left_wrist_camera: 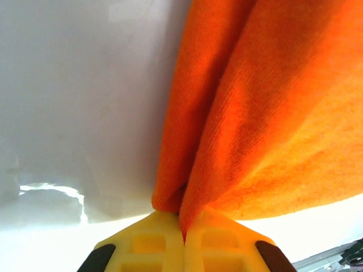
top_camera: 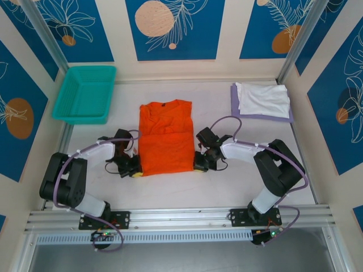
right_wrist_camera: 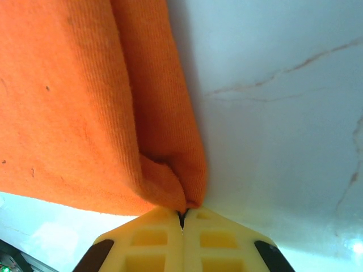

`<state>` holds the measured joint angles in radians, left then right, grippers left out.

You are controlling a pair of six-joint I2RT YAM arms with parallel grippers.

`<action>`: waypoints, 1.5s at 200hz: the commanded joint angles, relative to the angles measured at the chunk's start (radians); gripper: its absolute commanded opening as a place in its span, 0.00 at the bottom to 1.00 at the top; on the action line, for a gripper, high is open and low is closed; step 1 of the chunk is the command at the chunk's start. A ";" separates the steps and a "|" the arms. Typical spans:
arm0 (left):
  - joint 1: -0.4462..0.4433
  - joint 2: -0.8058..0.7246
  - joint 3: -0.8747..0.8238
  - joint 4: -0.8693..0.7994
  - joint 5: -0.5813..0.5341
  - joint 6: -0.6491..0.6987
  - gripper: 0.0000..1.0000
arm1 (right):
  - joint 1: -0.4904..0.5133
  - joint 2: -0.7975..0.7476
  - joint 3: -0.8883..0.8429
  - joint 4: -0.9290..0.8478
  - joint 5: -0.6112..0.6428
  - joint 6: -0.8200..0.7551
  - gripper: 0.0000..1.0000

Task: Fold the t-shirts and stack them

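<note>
At the middle of the table (top_camera: 227,187) lies the orange t-shirt (top_camera: 166,139), sleeves folded in and collar toward the far side. At its near left corner the left hand (left_wrist_camera: 182,222) is clamped tight on the doubled cloth, and the right hand (right_wrist_camera: 182,215) pinches the near right corner the same way. Far right, the white t-shirt (top_camera: 264,97) rests folded on the lavender t-shirt (top_camera: 234,105). Far left stands the teal basket (top_camera: 85,93), well apart from the shirts.

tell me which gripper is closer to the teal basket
Left. The left gripper pinches the orange t-shirt at its near-left corner, on the teal basket side; the right gripper pinches the near-right corner, the shirt's whole width farther away.
</note>
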<state>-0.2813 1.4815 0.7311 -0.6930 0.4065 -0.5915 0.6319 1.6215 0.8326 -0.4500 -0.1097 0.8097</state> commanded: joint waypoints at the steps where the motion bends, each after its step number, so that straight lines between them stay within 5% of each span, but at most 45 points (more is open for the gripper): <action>1: -0.027 -0.067 -0.019 -0.081 -0.003 0.022 0.00 | 0.006 -0.064 -0.055 -0.060 -0.045 -0.006 0.00; 49: -0.170 -0.133 -0.027 -0.201 0.121 -0.025 0.00 | 0.100 -0.318 -0.217 -0.137 -0.128 0.079 0.00; 90: -0.176 -0.241 -0.023 -0.228 0.316 -0.064 0.00 | 0.117 -0.619 -0.280 -0.246 -0.166 0.164 0.00; 122: -0.155 -0.295 0.051 -0.249 0.303 -0.079 0.00 | 0.103 -0.717 -0.250 -0.301 -0.161 0.187 0.00; 234: -0.036 0.061 0.607 -0.126 0.274 -0.087 0.00 | -0.165 -0.414 0.154 -0.274 -0.183 0.173 0.00; 300: 0.023 0.440 0.956 -0.133 0.113 -0.163 0.00 | -0.356 0.122 0.562 -0.373 -0.190 0.178 0.00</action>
<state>-0.2913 1.8122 1.5867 -0.8192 0.6102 -0.7139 0.3218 1.5627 1.2701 -0.7601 -0.2737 1.0019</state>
